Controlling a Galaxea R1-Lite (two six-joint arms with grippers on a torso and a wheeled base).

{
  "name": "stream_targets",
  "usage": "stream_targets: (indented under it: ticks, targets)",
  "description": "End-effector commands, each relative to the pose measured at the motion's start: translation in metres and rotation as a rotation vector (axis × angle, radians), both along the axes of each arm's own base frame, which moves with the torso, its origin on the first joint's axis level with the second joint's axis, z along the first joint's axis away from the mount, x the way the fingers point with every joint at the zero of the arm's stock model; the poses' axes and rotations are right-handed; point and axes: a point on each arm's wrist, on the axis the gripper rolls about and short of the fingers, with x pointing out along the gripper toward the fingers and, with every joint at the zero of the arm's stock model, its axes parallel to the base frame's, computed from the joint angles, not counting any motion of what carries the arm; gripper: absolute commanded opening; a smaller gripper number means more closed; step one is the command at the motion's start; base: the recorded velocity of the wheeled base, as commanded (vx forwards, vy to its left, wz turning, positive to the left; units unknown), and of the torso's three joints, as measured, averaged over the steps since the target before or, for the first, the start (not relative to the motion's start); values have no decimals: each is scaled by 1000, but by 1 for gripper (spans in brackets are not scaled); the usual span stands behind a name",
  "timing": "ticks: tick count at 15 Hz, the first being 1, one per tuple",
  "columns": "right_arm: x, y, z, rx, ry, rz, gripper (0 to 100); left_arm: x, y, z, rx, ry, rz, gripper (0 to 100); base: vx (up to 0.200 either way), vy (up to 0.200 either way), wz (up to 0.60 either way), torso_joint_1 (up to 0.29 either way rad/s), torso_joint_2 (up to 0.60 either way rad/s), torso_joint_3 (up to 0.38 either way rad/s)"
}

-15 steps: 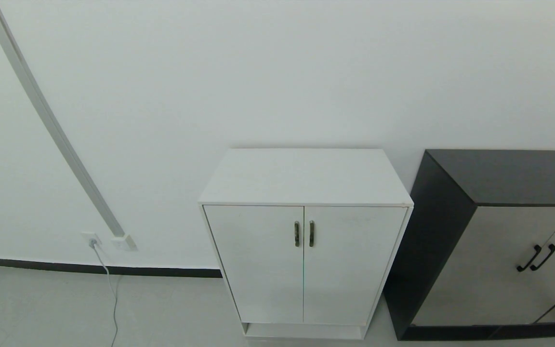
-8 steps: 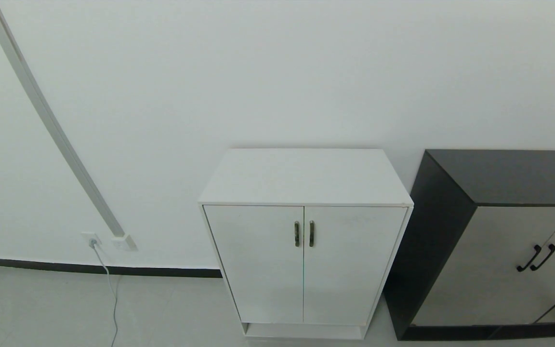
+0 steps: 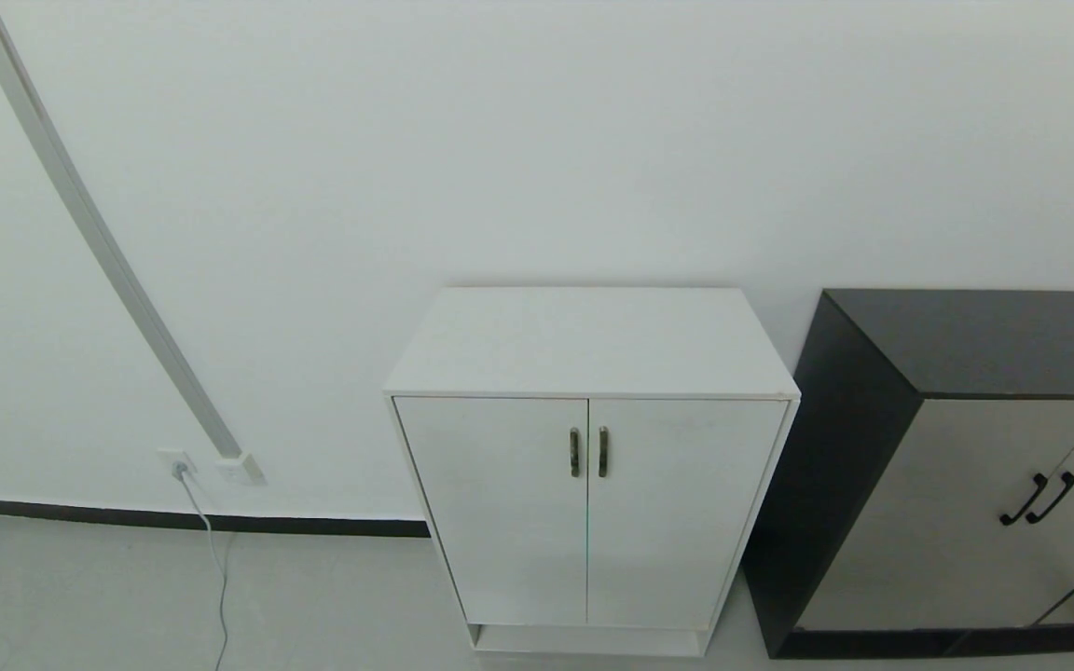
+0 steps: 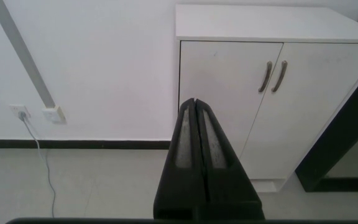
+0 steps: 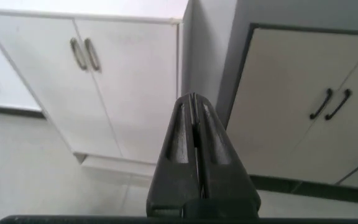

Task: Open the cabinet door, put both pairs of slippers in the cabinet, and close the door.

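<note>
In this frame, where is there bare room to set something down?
Bare: the top of the white two-door cabinet, the top of the black cabinet beside it, and the grey floor between white cabinet and grey cable. Tight: the gap between the cabinets.

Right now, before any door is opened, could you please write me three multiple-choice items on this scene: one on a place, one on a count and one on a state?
1. Where does the black cabinet stand relative to the white cabinet?
A. on the robot's left of it
B. on the robot's right of it
C. on top of it

2. How many handles do the white cabinet's doors carry?
A. one
B. four
C. two

3. In what state are the white cabinet's doors?
A. both shut
B. one ajar
C. both wide open

Answers:
1 B: the head view shows it right beside the white one, on the right.
2 C: one upright handle sits on each door, next to the middle seam.
3 A: both doors lie flush with the frame and meet at the seam.
</note>
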Motion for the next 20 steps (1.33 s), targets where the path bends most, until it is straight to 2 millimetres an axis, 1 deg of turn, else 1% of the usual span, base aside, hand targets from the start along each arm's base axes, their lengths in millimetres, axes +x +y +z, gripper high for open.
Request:
stream_targets:
  ticks: [1, 4, 7, 20]
  targets:
    - [-2, 0, -1, 1, -32, -6, 0, 0, 0, 0, -1, 0, 0, 0, 0, 0, 0, 0, 0, 0]
    - [-2, -1, 0, 71, -32, -47, 0, 0, 0, 0, -1, 1, 0, 0, 0, 0, 0, 0, 0, 0]
    - [-2, -2, 0, 87, -38, -110, 0, 0, 0, 0, 7, 1, -3, 0, 0, 0, 0, 0, 0, 0]
    - [-2, -2, 0, 83, -38, -107, 0, 0, 0, 0, 7, 1, -3, 0, 0, 0, 0, 0, 0, 0]
